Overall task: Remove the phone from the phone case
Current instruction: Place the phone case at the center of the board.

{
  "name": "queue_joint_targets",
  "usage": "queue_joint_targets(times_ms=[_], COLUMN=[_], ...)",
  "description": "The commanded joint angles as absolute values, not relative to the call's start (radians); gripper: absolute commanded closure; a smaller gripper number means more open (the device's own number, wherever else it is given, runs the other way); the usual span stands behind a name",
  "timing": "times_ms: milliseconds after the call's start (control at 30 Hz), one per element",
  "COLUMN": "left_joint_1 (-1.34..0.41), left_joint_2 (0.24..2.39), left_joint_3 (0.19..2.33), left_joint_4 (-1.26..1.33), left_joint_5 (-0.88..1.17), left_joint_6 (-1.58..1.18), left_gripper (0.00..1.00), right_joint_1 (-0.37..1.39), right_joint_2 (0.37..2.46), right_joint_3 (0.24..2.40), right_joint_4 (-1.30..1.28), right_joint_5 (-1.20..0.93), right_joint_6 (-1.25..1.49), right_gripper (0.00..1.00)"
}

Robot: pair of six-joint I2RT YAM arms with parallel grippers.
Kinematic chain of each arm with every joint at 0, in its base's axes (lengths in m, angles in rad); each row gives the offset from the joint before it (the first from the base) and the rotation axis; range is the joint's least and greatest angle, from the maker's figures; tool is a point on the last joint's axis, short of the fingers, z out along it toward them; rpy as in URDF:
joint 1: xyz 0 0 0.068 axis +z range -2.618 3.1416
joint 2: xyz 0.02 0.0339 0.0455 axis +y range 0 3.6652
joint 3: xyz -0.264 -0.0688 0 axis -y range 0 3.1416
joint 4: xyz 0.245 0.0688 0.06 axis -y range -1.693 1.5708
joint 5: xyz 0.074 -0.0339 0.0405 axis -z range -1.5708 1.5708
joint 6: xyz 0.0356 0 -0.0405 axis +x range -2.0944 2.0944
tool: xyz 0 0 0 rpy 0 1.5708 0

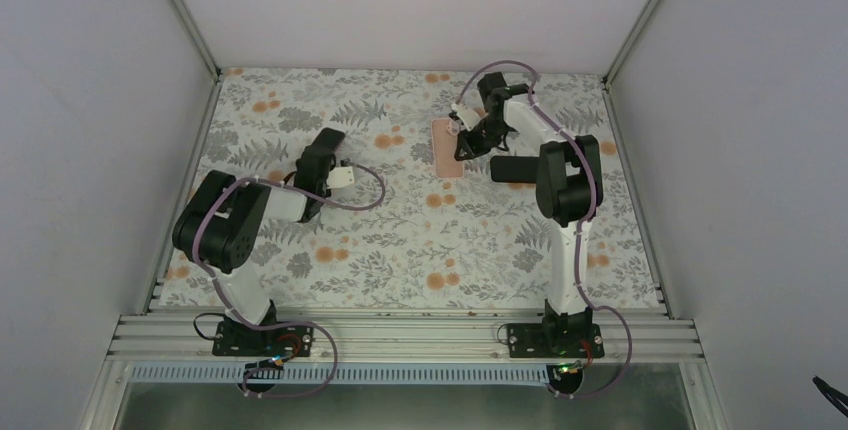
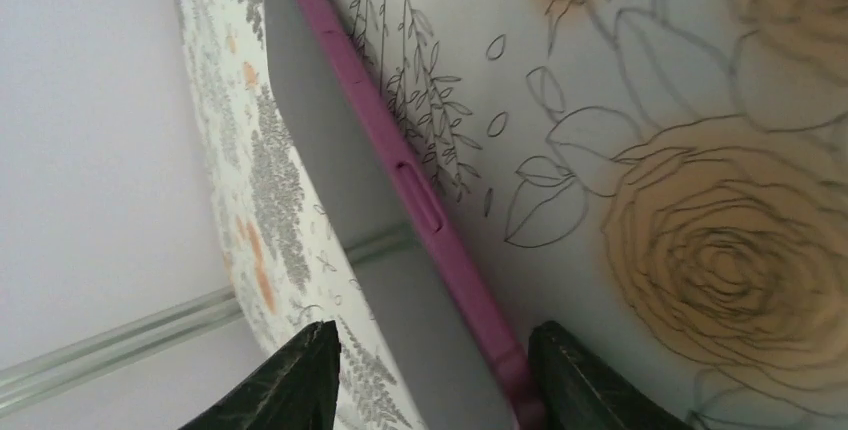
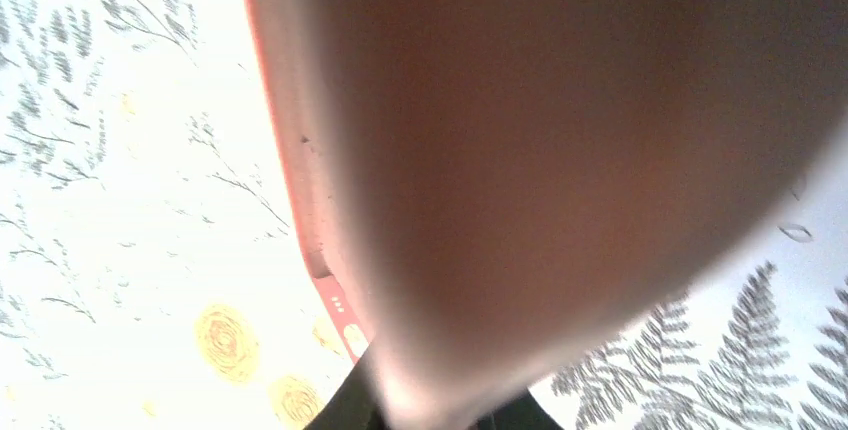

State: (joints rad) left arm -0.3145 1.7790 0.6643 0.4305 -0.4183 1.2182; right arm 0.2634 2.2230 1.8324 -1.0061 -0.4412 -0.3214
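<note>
The pale pink phone case [image 1: 445,148] lies at the far middle of the floral cloth. My right gripper [image 1: 468,136] is at its right edge. In the right wrist view the case [image 3: 560,130] fills the frame as a blurred pinkish surface with a coral rim and port holes, and my right gripper [image 3: 430,412] is shut on it. My left gripper [image 1: 322,155] is at the left of the cloth. In the left wrist view it [image 2: 435,330] is half open at a phone [image 2: 400,280] with a glossy grey face and a magenta side edge [image 2: 420,195].
The floral tablecloth [image 1: 400,240] covers the table. White walls with metal frame rails [image 1: 185,20] enclose it at the left, back and right. The arm bases stand on the aluminium rail [image 1: 400,335] at the near edge.
</note>
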Motion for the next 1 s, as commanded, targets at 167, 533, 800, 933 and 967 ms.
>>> queue_joint_targets(times_ms=[167, 533, 800, 933, 967], left_joint_1=[-0.315, -0.316, -0.311, -0.308, -0.308], left_joint_2=[1.689, 1.549, 1.471, 1.455, 1.456], left_joint_3=[0.751, 0.986, 1.081, 1.138, 1.158], left_joint_4=[-0.045, -0.651, -0.751, -0.788, -0.807], left_joint_5=[-0.136, 0.221, 0.345, 0.458, 0.500], left_joint_6=[1.126, 1.069, 0.989, 0.931, 0.920], left_gripper=[0.27, 0.00, 0.00, 0.00, 0.00], right_joint_1=[0.265, 0.279, 0.279, 0.264, 0.257], right_joint_2=[2.167, 1.876, 1.543, 1.440, 1.418], right_joint_3=[1.820, 1.599, 1.239, 1.135, 1.114], right_joint_4=[-1.106, -0.987, -0.859, -0.855, -0.849], right_joint_5=[-0.222, -0.121, -0.065, -0.036, -0.037], right_joint_6=[-0.384, -0.527, -0.761, -0.892, -0.927], right_gripper=[0.50, 0.03, 0.00, 0.00, 0.00])
